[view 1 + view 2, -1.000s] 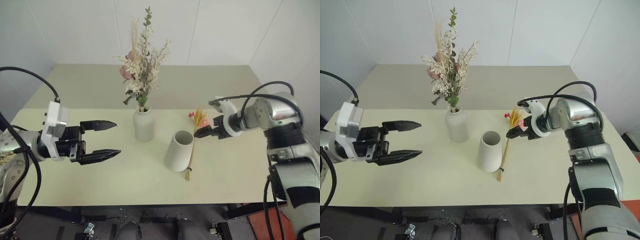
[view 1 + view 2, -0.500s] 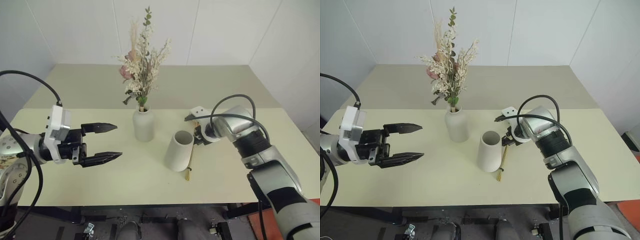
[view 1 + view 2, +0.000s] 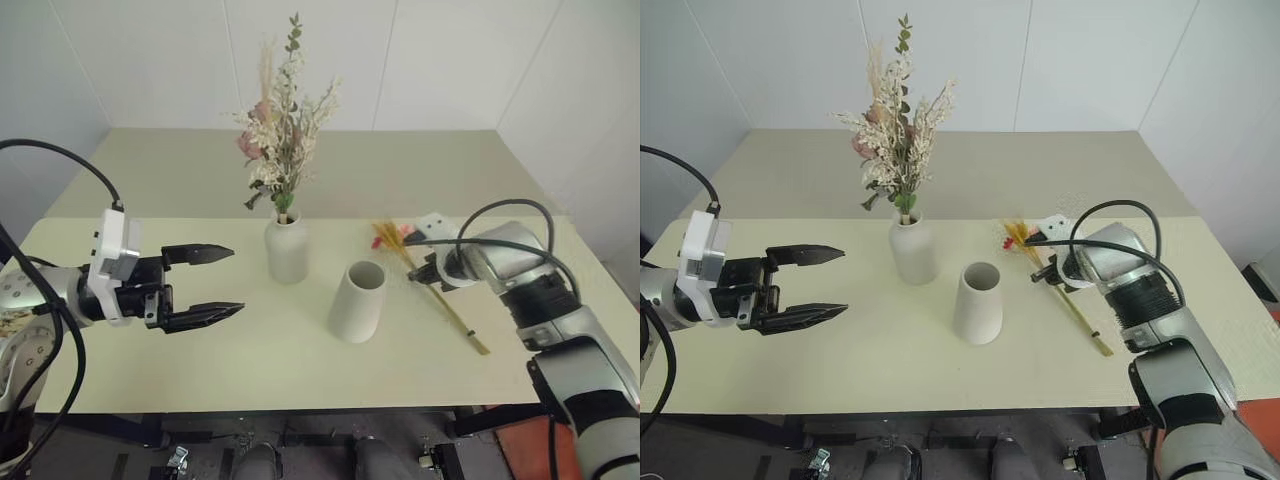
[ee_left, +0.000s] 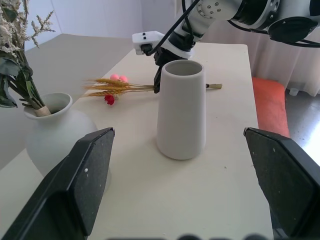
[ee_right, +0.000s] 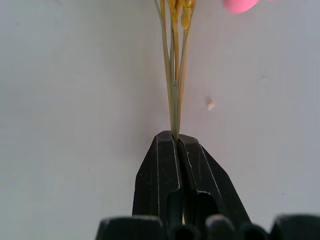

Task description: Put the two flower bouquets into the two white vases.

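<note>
With the black two-fingered right gripper (image 5: 175, 137) clamped on the slim yellow-orange plumed bouquet's (image 3: 428, 283) stems, next comes lifting it upright into the empty tapered white ceramic vase (image 3: 357, 301).

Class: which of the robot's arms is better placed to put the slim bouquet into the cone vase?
Right: the right gripper is shut on the slim bouquet beside the cone vase.

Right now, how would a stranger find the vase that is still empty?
On the table, two white vases stand near the middle. The cone vase is beside the bottle vase, toward the right gripper. Its wide mouth is bare; the other holds flowers.
</note>
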